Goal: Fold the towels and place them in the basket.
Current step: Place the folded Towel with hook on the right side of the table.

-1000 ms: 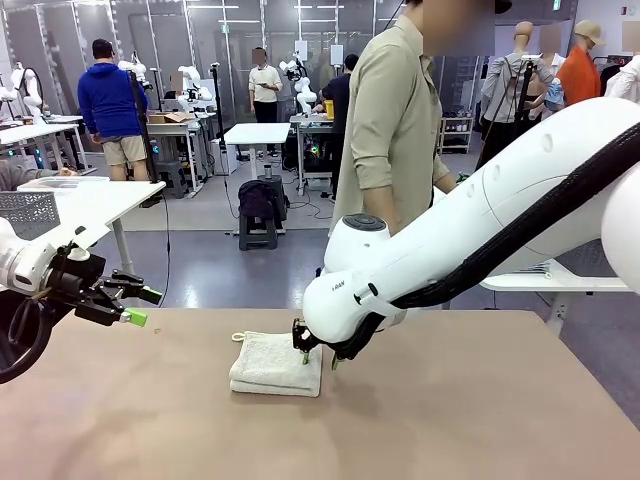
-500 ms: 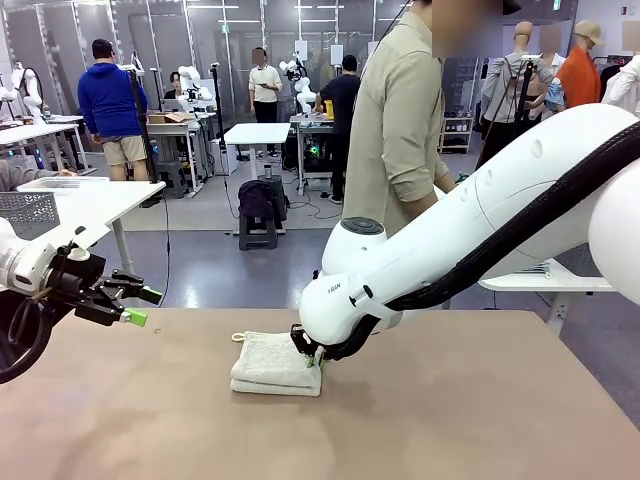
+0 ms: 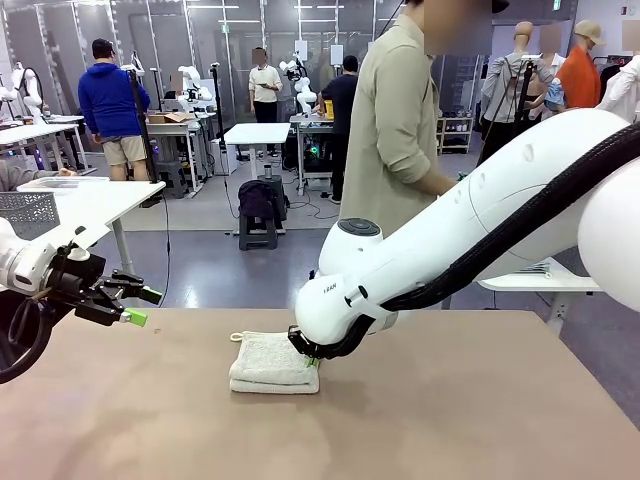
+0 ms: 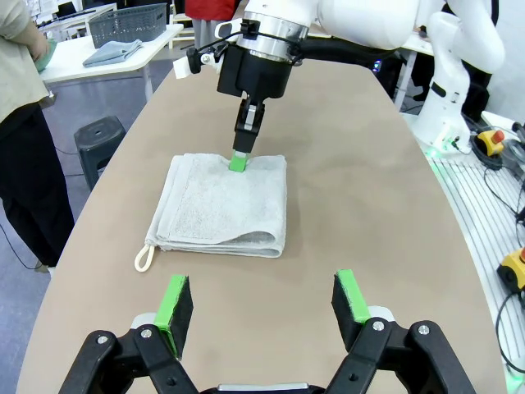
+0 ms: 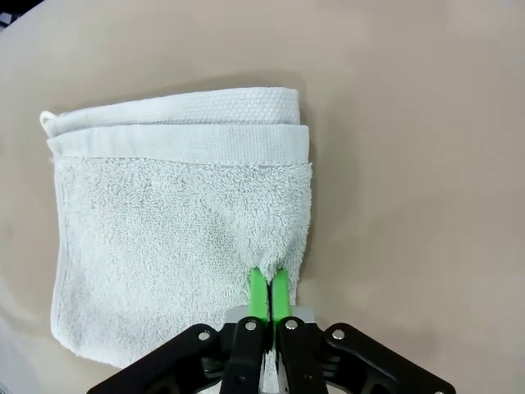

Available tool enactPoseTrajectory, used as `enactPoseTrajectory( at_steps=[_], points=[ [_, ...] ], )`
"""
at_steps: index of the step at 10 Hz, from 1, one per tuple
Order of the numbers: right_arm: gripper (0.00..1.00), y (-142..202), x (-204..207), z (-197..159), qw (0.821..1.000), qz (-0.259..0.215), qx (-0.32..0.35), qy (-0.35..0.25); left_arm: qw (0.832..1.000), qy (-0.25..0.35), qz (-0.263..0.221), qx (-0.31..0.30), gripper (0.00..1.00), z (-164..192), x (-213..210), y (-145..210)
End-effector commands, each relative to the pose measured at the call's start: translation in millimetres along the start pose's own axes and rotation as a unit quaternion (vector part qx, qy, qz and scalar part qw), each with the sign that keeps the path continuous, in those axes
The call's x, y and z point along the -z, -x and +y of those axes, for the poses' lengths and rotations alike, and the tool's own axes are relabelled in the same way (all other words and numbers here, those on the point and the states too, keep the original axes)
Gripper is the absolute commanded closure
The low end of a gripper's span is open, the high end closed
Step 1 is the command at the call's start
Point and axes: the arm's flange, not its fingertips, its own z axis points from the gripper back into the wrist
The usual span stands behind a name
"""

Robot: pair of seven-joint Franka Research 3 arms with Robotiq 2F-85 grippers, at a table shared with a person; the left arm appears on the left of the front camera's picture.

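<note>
Clamps the right gripper (image 5: 269,289) tight on a raised tuft at the edge of the folded off-white towel (image 5: 156,238), with the rest lying flat on the table (image 5: 410,123) ahead of the fingers. Holds the left gripper (image 4: 264,300) spread wide and empty, the towel well ahead of it.

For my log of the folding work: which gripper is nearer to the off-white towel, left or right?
Right. The right gripper is shut on the edge of the towel, pinching its cloth. The left gripper hangs open, apart from the towel, above the table.
</note>
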Motion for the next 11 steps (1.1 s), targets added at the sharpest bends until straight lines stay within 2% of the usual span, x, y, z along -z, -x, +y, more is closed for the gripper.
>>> enactPoseTrajectory(
  at_steps=[1, 4, 8, 11],
  points=[
    [1.0, -0.4, -6.9, -10.2, 1.0, 0.01, -0.027, 0.001, 1.0, -0.001, -0.001, 0.002, 0.13, -2.4, -1.1, -1.5],
    [1.0, -9.1, -32.4, -61.7, 0.999, 0.003, -0.03, 0.024, 1.0, -0.001, -0.001, 0.002, 0.13, -2.4, -1.1, -1.5],
    [1.0, -44.4, -51.2, -172.6, 0.998, -0.037, 0.0, 0.05, 1.0, -0.001, -0.001, 0.002, 0.13, -2.4, -1.1, -1.5],
    [1.0, -74.7, -62.2, -241.0, 0.996, -0.055, -0.012, 0.066, 1.0, -0.001, -0.001, 0.002, 0.13, -2.4, -1.1, -1.5]
  ],
)
